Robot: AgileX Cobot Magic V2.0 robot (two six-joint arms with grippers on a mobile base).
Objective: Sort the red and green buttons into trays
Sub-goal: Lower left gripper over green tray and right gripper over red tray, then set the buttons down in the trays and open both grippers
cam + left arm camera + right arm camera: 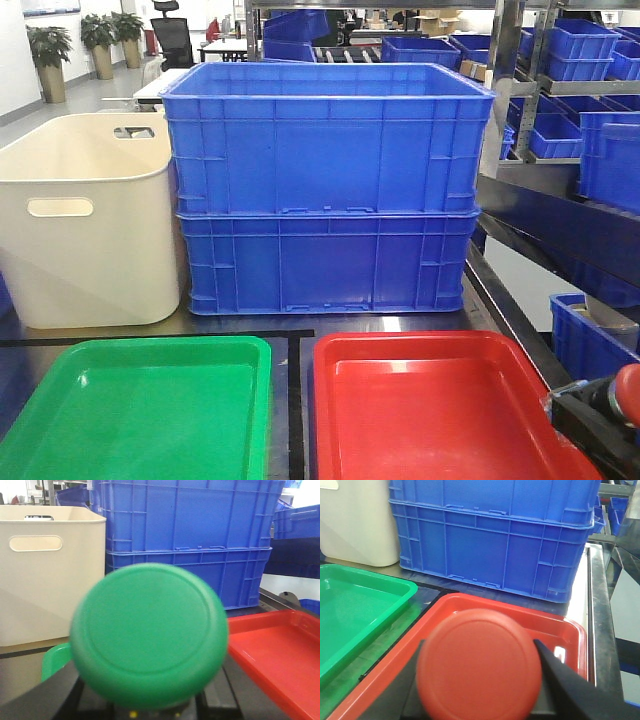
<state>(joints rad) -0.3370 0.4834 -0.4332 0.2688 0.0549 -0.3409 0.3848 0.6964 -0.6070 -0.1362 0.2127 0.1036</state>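
The green button (149, 632) fills the left wrist view, its dome cap facing the camera. My left gripper (150, 711) is shut on its base, with a corner of the green tray (52, 660) behind it and the red tray (280, 650) to the right. The left gripper is out of the front view. My right gripper (480, 690) is shut on the red button (480, 662), held over the near part of the red tray (520, 611). In the front view the right gripper (590, 410) and the red button (628, 392) are at the red tray's (430, 345) right edge. The green tray (140, 345) lies to the left.
Two stacked deep blue crates (325, 190) stand right behind the trays, with a cream tub (85, 225) with handle slots to their left. A metal table edge (597, 625) runs along the right. Shelves with more blue bins (590, 110) stand at the right.
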